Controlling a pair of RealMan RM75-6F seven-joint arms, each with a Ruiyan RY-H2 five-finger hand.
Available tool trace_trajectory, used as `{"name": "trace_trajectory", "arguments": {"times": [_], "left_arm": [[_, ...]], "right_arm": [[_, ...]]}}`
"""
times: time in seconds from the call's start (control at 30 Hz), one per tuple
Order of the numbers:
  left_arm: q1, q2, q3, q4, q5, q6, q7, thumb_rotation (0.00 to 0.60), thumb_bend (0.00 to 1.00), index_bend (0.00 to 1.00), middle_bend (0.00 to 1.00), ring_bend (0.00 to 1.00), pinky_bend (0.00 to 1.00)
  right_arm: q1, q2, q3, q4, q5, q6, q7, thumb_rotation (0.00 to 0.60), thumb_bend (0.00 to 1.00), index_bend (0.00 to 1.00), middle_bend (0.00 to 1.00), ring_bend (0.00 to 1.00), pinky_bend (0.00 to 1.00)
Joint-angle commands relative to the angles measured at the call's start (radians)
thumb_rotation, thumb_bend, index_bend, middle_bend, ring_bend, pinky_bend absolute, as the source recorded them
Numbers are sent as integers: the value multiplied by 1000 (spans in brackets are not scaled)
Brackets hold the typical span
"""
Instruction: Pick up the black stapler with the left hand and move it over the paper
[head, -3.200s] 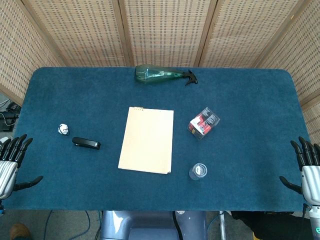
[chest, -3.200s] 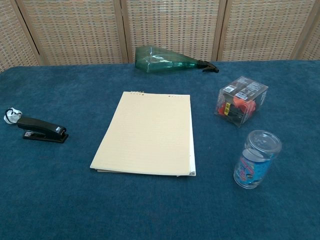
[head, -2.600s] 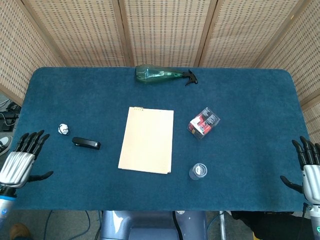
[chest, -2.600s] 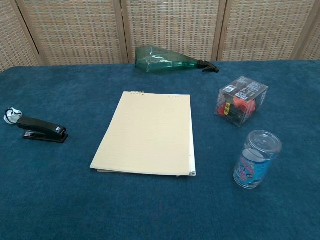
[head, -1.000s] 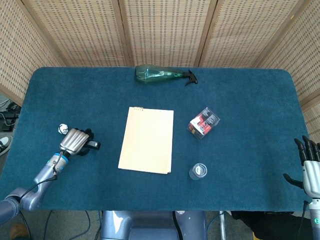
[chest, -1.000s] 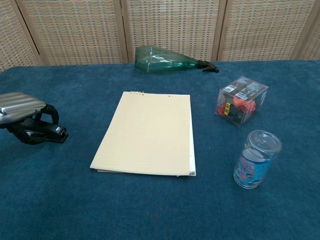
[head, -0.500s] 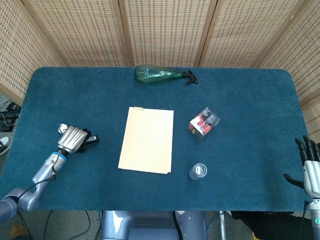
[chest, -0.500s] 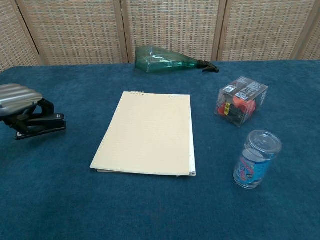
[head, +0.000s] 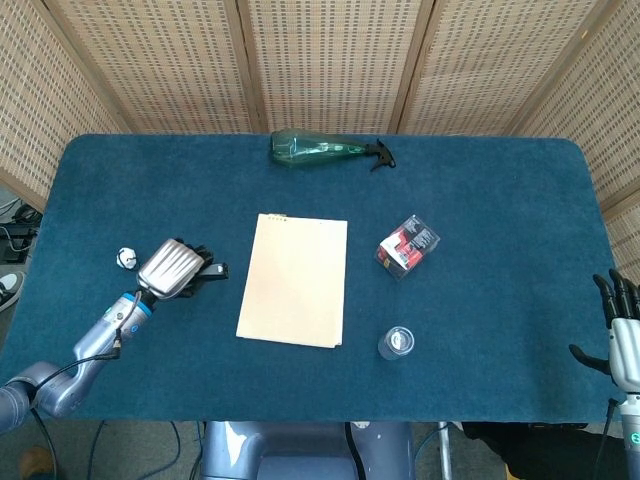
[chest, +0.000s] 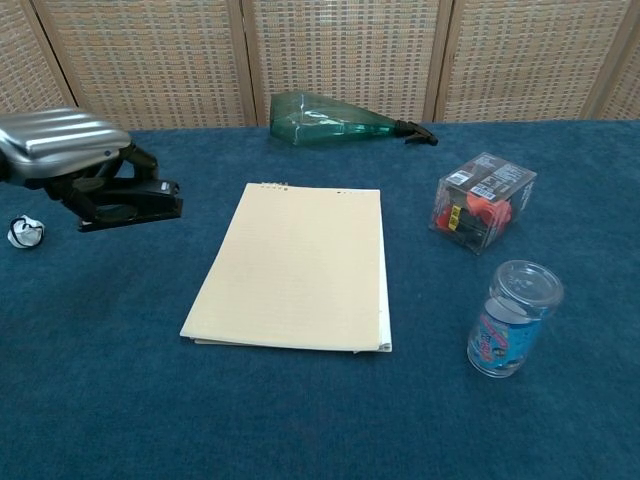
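Now up off the cloth: black stapler (chest: 130, 205) gripped in the left hand (chest: 70, 150), at the left of the chest view. Long, slim and matte black, lying roughly level, nose end poking out to the right past the dark fingers (chest: 98, 185), with a small pale mark near that tip. Silver ribbed back of the hand on top, fingers curled under and around the body of the stapler. Same grip from the head view, left hand (head: 172, 268) at the lower left of the frame with the stapler (head: 210, 270) sticking out toward the centre.

Not over the paper (chest: 295, 265) yet: just left of its left edge in both views, near but apart. Pale yellow pad (head: 294, 279) flat at the centre of the blue table (head: 480, 200), bound edge toward the far side.

Over at the far right edge of the head view, right hand (head: 622, 335) beside the table, fingers spread upward, holding nothing.

Also on the cloth: small crumpled white ball (chest: 24, 232) at the far left, green spray bottle (chest: 335, 118) on its side along the far edge, clear box (chest: 483, 201) with red contents at the right, clear jar (chest: 512, 318) with a blue label standing in front of it at the lower right.
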Motion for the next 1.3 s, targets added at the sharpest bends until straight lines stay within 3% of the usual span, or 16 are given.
{"name": "trace_trajectory", "arguments": {"times": [0.03, 0.4, 0.7, 0.8, 0.9, 0.97, 1.07, 1.3], "left_arm": [[-67, -9, -46, -63, -47, -56, 96, 600, 604, 586, 475, 603, 546], [-186, -196, -66, 21, -191, -175, 242, 600, 591, 585, 475, 603, 546], [-221, -280, -52, 113, -229, -180, 272, 600, 560, 579, 475, 603, 540], [-223, -301, -48, 135, -221, -168, 248, 600, 470, 557, 460, 602, 535], [-225, -322, -39, 158, -212, -165, 226, 600, 141, 421, 318, 466, 454], [-228, -328, -29, 165, -217, -182, 215, 600, 5, 180, 102, 206, 281], [-225, -318, -33, 137, -256, -182, 238, 600, 0, 1, 0, 6, 73], [-189, -214, -64, -27, -209, -70, 158, 600, 0, 0, 0, 0, 14]], "right_arm": [[6, -3, 6, 6, 14, -12, -3, 600, 0, 0, 0, 0, 0], [19, -19, 15, 41, 63, -55, -10, 600, 0, 0, 0, 0, 0], [7, -18, 13, 62, 78, -55, 9, 600, 0, 0, 0, 0, 0], [3, -15, 12, 62, 76, -52, 15, 600, 0, 0, 0, 0, 0], [0, -13, 12, 60, 75, -47, 19, 600, 0, 0, 0, 0, 0], [-3, -11, 12, 57, 73, -43, 21, 600, 0, 0, 0, 0, 0], [-5, -9, 10, 51, 65, -36, 20, 600, 0, 0, 0, 0, 0], [-9, -2, 10, 42, 53, -25, 31, 600, 0, 0, 0, 0, 0]]}}
